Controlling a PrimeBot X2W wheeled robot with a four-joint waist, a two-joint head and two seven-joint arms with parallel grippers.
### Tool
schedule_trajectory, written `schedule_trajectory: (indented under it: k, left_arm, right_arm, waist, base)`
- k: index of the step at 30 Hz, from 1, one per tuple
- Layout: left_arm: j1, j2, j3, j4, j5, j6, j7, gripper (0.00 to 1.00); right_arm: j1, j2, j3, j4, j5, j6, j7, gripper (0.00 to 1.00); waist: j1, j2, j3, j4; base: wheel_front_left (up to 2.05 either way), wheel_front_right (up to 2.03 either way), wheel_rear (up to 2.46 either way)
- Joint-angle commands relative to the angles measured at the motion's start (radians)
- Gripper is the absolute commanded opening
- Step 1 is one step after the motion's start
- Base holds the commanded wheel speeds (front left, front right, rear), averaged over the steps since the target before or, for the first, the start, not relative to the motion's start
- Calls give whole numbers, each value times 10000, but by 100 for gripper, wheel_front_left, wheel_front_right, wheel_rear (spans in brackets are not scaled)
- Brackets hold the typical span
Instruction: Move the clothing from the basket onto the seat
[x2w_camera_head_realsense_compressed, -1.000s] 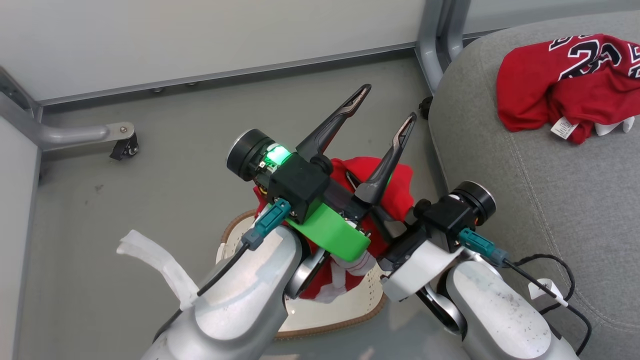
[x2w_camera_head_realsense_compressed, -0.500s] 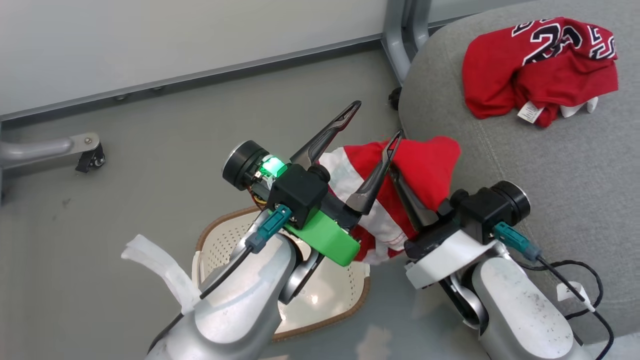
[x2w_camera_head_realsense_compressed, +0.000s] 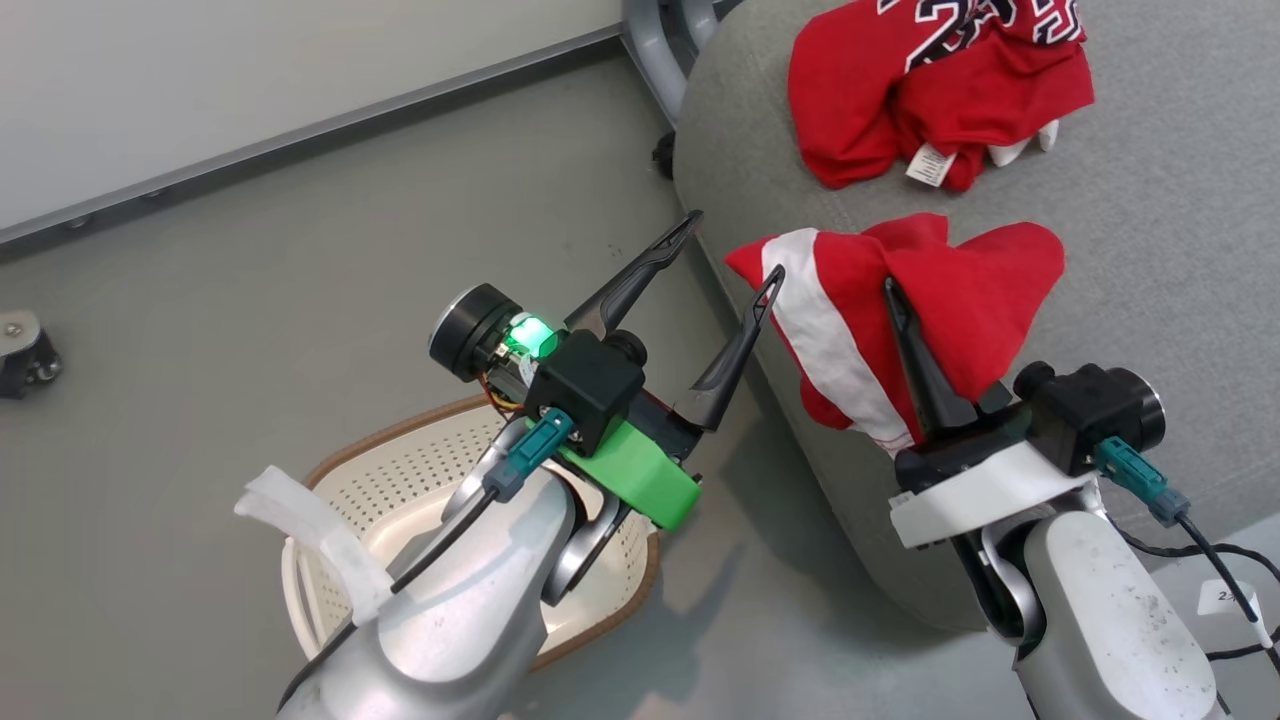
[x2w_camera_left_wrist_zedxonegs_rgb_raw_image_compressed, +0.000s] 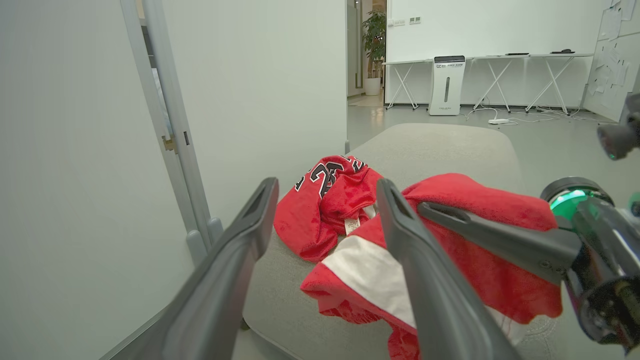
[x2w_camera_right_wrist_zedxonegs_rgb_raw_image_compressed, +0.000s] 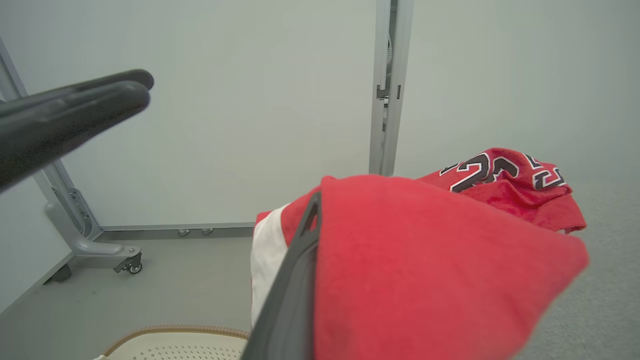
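Smooth grey floor (x2w_camera_head_realsense_compressed: 250, 280) meets pale wall panels (x2w_camera_head_realsense_compressed: 200, 70); the rounded grey fabric seat (x2w_camera_head_realsense_compressed: 1150, 250) stands at right, with a crumpled numbered jersey (x2w_camera_head_realsense_compressed: 900, 90) lying on it. The right gripper (x2w_camera_head_realsense_compressed: 895, 295) is clamped on a soft red garment (x2w_camera_head_realsense_compressed: 960, 290) with a broad white stripe, which drapes over its fingers above the seat's near edge. The left gripper (x2w_camera_head_realsense_compressed: 735, 245) is spread wide, just beside that garment; the perforated cream basket (x2w_camera_head_realsense_compressed: 390, 490), brown-rimmed, sits on the floor under the left arm.
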Motion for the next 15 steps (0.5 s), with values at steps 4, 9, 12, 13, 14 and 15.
schedule_trajectory:
  k: [4,9,12,13,14,15]
  left_arm:
    - [-33,150,93,83,159,-39,-4,100]
    - [-57,245,170,112,208,-30,-4,100]
    - [-38,319,272,104,250,-15,-5,100]
    - [-26,334,309,111,243,-18,-3,100]
    - [-23,365,352,113,251,-18,-3,100]
    - [-34,387,379,110,271,-25,-3,100]
  right_arm:
    - [343,67,-461,-137,-49,-10,-16,0]
    - [601,159,-889,-291,-85,-10,-16,0]
    - [710,219,-1108,-369,-91,-10,-16,0]
    - [730,232,-1177,-389,-98,-10,-16,0]
    - [755,247,-1230,-417,-96,-10,-16,0]
    - [765,265,-1271,-437,-94,-11,-16,0]
  waist:
    - [0,0,422,-897]
    - [0,0,603,-1304]
    - [0,0,715,-1481]
    - [0,0,745,-1513]
    - [0,0,799,-1561]
    - [0,0,833,-1583]
  base:
    - [0,0,0]
    - [0,0,0]
    - [0,0,0]
    - [0,0,0]
    - [0,0,0]
    - [0,0,0]
